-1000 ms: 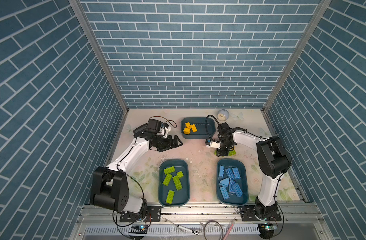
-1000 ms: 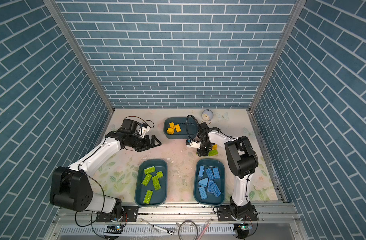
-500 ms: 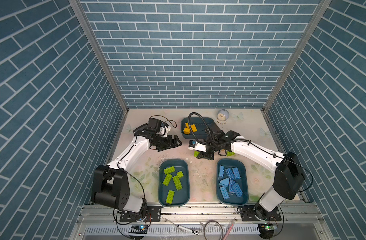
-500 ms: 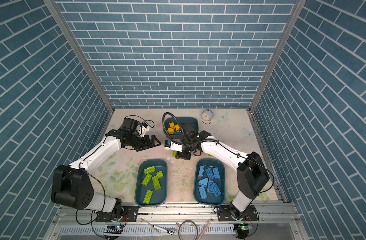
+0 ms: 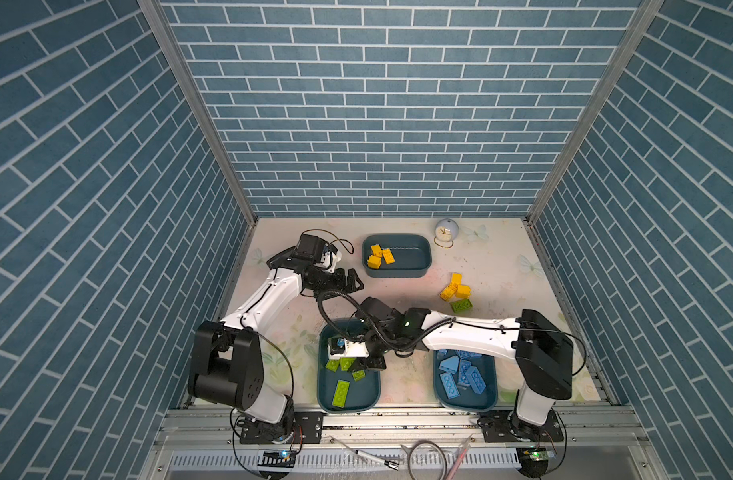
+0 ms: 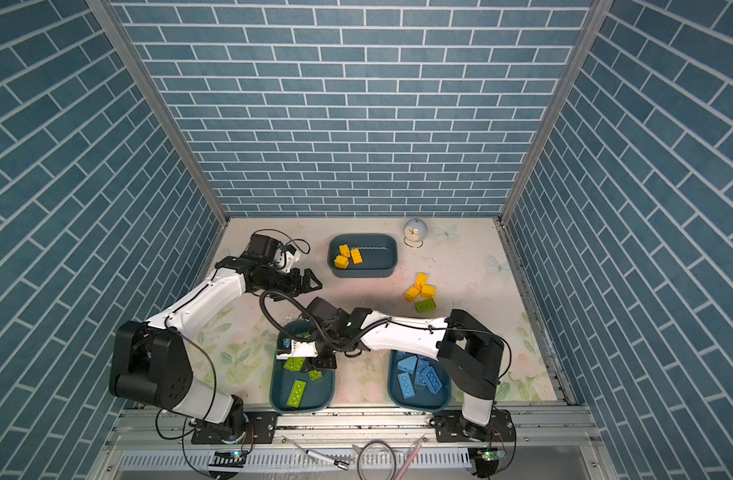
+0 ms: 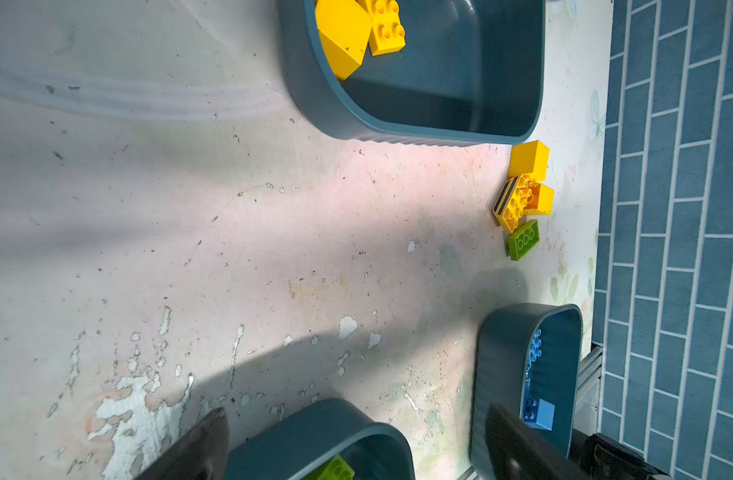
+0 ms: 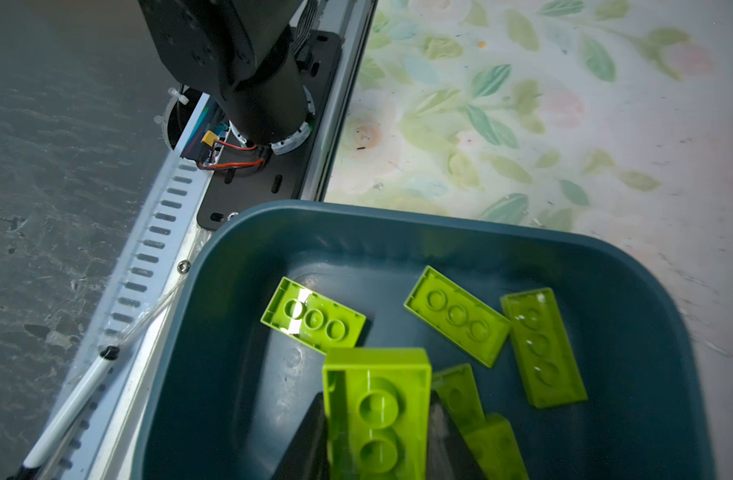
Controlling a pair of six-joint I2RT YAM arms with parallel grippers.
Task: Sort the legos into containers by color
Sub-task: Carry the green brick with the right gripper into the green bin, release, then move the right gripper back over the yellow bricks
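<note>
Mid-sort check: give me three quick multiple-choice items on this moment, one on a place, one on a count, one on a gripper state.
1. The right gripper is over:
A) the tub of green bricks
B) the tub of yellow bricks
C) the loose pile

2. Green bricks lying loose on the table:
A) none
B) one
C) three

3. The left gripper is:
A) open and empty
B) shut on a yellow brick
C) shut on a blue brick

Key:
1 A: the right wrist view shows the held green brick above that tub.
2 B: a single loose green brick lies beside the loose yellow bricks.
3 A: its jaws stand apart with nothing between them.
</note>
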